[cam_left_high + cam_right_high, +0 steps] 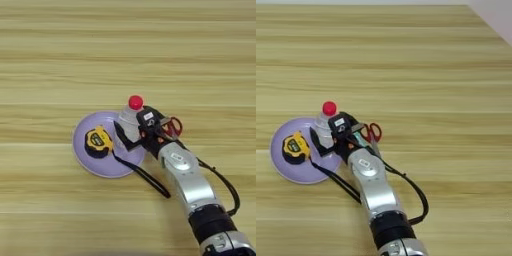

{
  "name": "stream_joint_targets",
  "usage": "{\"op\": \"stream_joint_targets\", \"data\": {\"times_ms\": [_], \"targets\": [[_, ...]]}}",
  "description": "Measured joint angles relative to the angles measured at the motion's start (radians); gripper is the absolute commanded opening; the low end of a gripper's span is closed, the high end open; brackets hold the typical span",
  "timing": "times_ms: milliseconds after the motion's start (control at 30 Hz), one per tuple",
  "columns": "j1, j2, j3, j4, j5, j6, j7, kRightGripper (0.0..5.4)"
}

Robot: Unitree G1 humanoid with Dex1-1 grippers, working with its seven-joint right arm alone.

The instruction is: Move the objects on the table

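While the right arm is reaching in from the near right, its pincer is sitting at the clear bottle, on the bottle's near-right side. The bottle is standing upright, red cap at the top, long axis vertical, at the far right edge of the lilac plate. One black finger is lying along the bottle's left flank; the other side is hidden by the wrist block, so the pincer is around the bottle's body, though I cannot tell whether it is squeezing or only bracketing. The bottle's base is hidden, so whether it is resting on the rim or just off it is unclear.

A yellow tape measure is lying on the plate, left of the bottle, apart from it. Red-handled scissors are lying on the tabletop just right of the wrist. No glue stick is showing in either view.

Judgement: any lift is needing to go straight up, clear of the tape measure.
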Motion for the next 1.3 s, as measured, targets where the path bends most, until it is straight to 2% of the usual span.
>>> {"op": "stream_joint_targets", "data": {"times_ms": [667,1000,1167,1300], "targets": [[0.020,0.007,-0.002,-0.088,0.045,-0.071,0.023,5.38],[0.038,0.005,-0.006,-0.154,0.038,-0.130,0.001,5.38],[0.048,0.004,-0.004,-0.203,0.034,-0.222,0.001,5.38],[0.063,0.005,0.011,-0.239,0.047,-0.250,0.026,5.38]]}}
